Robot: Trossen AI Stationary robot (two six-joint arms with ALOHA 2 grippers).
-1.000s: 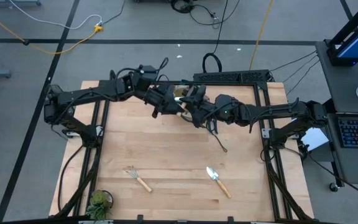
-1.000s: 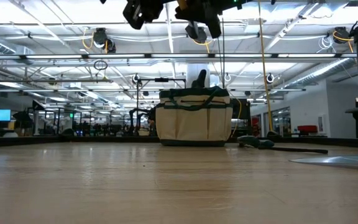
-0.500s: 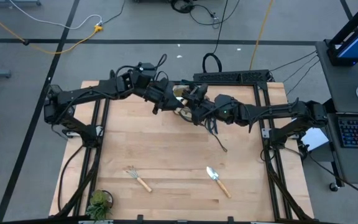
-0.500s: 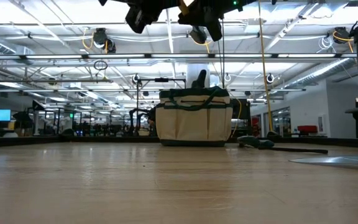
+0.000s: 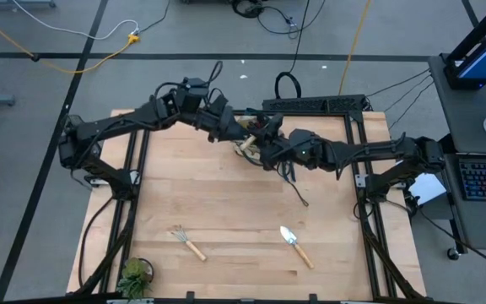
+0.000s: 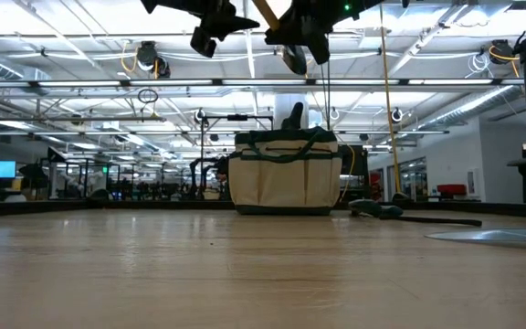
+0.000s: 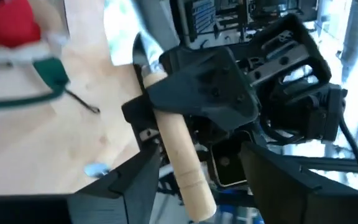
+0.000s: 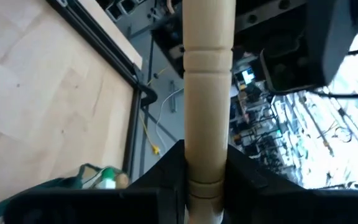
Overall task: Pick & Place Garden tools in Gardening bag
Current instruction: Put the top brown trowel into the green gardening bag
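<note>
High above the far middle of the table, my right gripper (image 5: 258, 143) (image 8: 205, 168) is shut on a tool with a pale wooden handle (image 7: 178, 155) and a silver blade (image 7: 143, 45). My left gripper (image 5: 224, 127) (image 7: 199, 163) stands open, its fingers either side of the handle's free end, apart from it. In the low view both grippers (image 6: 215, 20) (image 6: 298, 27) hang above the tan gardening bag (image 6: 286, 178), which stands on its base at the far side. A red item (image 7: 5, 25) lies by the bag's green trim (image 7: 48, 71). My right gripper pinches the wooden handle (image 7: 157, 84) between its two fingers (image 8: 166, 177), near the blade end. The tool is lifted clear of table and bag and sits tilted, its free handle end (image 7: 194, 199) sticking out toward my left gripper.
On the near half of the table lie a small fork (image 5: 188, 241) and a trowel (image 5: 295, 246), both with wooden handles. A dark tool (image 5: 298, 192) lies right of centre, and a leafy potted plant (image 5: 133, 274) stands at the near left corner.
My left gripper has opened and let go of the wooden handle, then drawn back a little toward the table's far edge. The tool stays up in my right gripper, which has hardly moved.
</note>
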